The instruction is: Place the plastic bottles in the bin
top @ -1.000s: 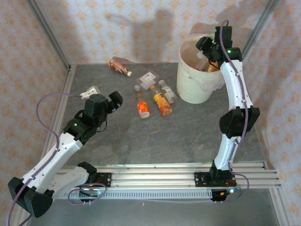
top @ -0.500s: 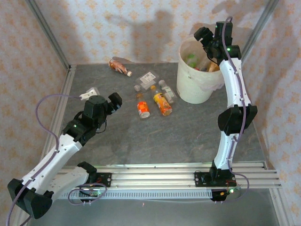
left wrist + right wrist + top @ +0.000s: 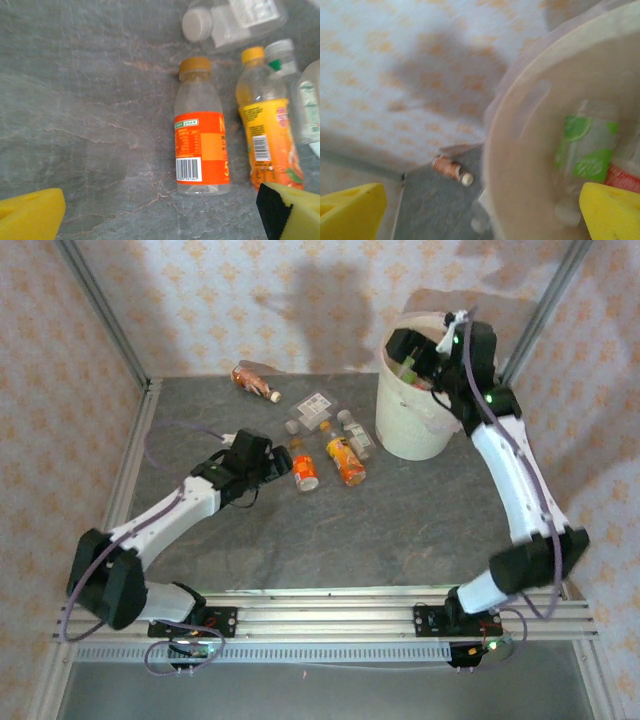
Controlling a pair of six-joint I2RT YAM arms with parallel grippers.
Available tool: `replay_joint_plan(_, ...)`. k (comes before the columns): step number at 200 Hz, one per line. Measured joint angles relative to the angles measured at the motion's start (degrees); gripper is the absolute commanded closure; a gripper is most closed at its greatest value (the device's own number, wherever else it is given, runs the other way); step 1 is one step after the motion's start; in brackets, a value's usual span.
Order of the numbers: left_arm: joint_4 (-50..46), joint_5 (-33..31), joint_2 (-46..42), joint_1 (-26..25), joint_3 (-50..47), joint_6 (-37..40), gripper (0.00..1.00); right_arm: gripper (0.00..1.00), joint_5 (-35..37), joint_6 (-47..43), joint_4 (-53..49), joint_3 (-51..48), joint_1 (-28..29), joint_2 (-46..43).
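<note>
Left gripper is spread wide with nothing held, just short of the base of the orange-labelled bottle, which is laid flat on the grey table. A yellow-labelled bottle is laid just beside it, with 2 clear bottles near. Right gripper is held wide open and empty over the bin; a green-labelled bottle is seen inside. 1 brown bottle is seen lying near the back wall.
</note>
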Motion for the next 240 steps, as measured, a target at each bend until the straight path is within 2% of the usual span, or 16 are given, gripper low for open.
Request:
replay_joint_plan(28,0.07,0.96,8.90,-2.08,5.01,1.51,0.00,0.01,0.26,-2.21,6.34,-12.15,0.26,-11.34)
replay_joint_plan(51,-0.07,0.94,15.02,-4.42,9.46,2.29,0.00,0.01,0.42,-4.22,7.72,-16.04,0.28,-15.21)
replay_joint_plan(69,0.39,0.98,18.32,-5.66,10.86,2.45,0.04,0.01,0.85,-5.55,7.61,-17.00,0.28,-16.74)
replay_joint_plan(144,4.31,2.73,28.92,-6.01,13.35,5.14,0.38,0.01,1.27,-7.91,6.91,-18.10,0.28,-18.40)
replay_joint_plan(179,7.37,2.91,28.98,-6.01,12.76,6.86,0.51,0.01,-0.42,-8.74,6.08,-19.69,0.68,-18.40)
replay_joint_plan(193,8.61,2.93,27.63,-6.01,11.04,7.54,0.52,0.01,-1.01,-8.74,5.88,-20.15,1.01,-18.40)
replay_joint_plan(214,9.29,3.43,21.62,-6.01,7.19,9.44,0.53,0.01,-2.23,-8.66,5.81,-20.24,1.22,-18.40)
replay_joint_plan(240,11.39,7.17,10.32,-6.32,5.22,14.16,0.53,0.01,-5.57,-8.00,7.54,-21.29,1.64,-18.51)
